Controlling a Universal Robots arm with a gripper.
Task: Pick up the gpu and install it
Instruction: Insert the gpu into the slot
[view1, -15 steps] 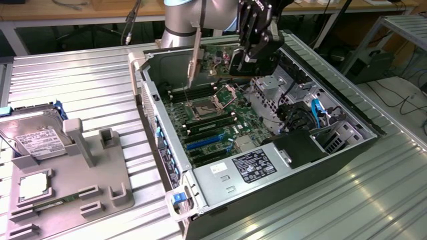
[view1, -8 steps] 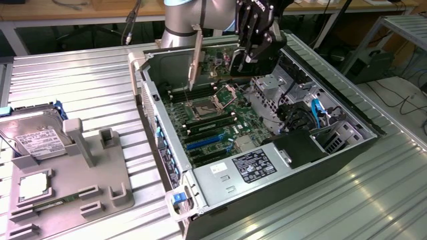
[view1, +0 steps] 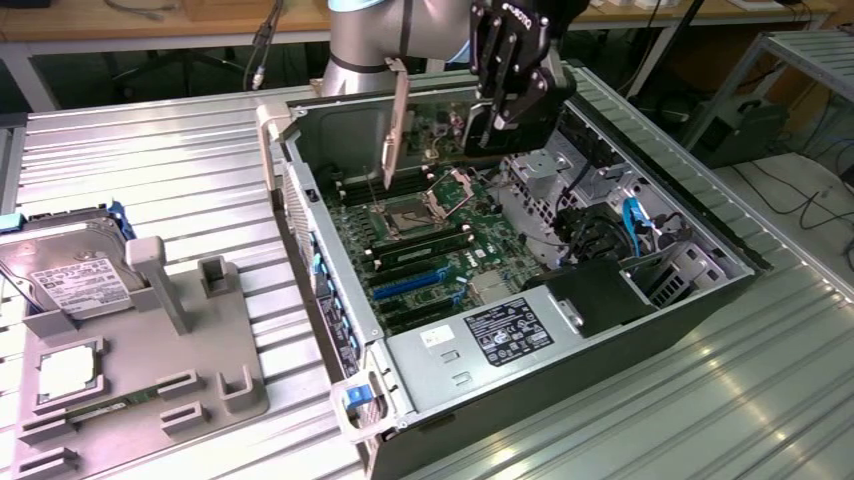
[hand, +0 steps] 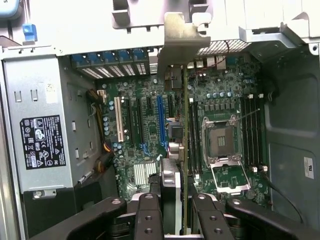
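Pickup done, I'm mid-carry: gripper (view1: 491, 118) partly closed, clamped on the gpu (view1: 434, 122), which hangs edge-down in the open PC case (view1: 727, 255), above the motherboard (view1: 427, 240) and not seated. My read: seating calls for squaring the card's bottom edge over an expansion slot (hand: 161, 117) and bringing the bracket (hand: 181, 40) to the rear wall. Card's thin, a green board; from the wrist it's edge-on between the fingers (hand: 148, 212), silver bracket at the far end.

place: robotics lab | signs: slatted metal bench (view1: 160, 150); opened computer case (view1: 441, 385); cabled desks behind (view1: 160, 25)
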